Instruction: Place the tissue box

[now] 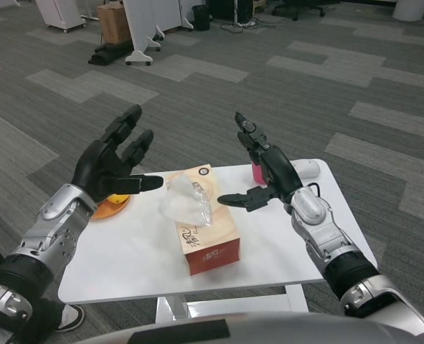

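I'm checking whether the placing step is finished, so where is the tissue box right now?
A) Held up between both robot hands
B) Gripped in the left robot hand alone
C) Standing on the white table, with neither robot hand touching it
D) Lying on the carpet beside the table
C: the tissue box rests on the white table, while the left robot hand and right robot hand hover open on either side, clear of it.
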{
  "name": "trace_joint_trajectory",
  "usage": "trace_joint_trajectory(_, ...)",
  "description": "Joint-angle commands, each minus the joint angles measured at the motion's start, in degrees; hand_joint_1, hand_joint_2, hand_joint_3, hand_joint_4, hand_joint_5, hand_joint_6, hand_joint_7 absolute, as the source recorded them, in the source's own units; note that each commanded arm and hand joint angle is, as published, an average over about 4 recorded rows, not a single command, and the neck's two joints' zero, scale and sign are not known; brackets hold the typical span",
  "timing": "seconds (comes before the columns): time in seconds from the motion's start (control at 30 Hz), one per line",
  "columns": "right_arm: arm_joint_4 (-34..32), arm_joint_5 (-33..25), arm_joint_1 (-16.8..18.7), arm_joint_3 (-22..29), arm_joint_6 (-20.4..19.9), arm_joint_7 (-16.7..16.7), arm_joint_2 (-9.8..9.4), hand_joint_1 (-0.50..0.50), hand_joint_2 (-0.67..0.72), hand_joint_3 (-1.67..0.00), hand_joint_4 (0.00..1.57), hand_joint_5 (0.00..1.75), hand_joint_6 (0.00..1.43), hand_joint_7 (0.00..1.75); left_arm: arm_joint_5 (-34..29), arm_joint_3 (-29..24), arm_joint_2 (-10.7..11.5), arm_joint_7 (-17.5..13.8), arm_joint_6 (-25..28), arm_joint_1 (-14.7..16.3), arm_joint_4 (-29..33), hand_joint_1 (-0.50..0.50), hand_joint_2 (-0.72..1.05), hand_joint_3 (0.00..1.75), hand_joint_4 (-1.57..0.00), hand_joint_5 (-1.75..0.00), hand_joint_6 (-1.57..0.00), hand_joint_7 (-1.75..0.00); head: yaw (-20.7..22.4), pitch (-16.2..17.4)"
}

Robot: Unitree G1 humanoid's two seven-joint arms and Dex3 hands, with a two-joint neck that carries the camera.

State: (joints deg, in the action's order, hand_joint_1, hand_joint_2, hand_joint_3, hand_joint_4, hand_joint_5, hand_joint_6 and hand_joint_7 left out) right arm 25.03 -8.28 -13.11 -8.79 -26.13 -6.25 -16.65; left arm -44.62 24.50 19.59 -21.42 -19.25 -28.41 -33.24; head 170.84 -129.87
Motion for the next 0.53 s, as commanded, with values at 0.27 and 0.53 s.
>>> trace_joint_trajectory(0.27,-0.1,-0.4,-1.6,0.6,-0.6,0.1,-1.63,-0.04,-0.16,-0.48,0.0,0.1,0.0,0.0,2.0,-1.1,-2.1,0.2,-0.8,-1.4,-1.6,0.5,0.96,0.09,0.0,0.0,0.0,0.0,0.0,0.0)
trace_joint_trajectory(0.53,-0.5,-0.6,-1.7,1.3,-0.6,0.0,-2.22,-0.04,-0.16,-0.48,0.0,0.1,0.0,0.0,2.3,-1.0,-3.3,0.4,-0.7,-1.8,-1.9,0.5,0.96,0.09,0.0,0.0,0.0,0.0,-0.1,-0.5)
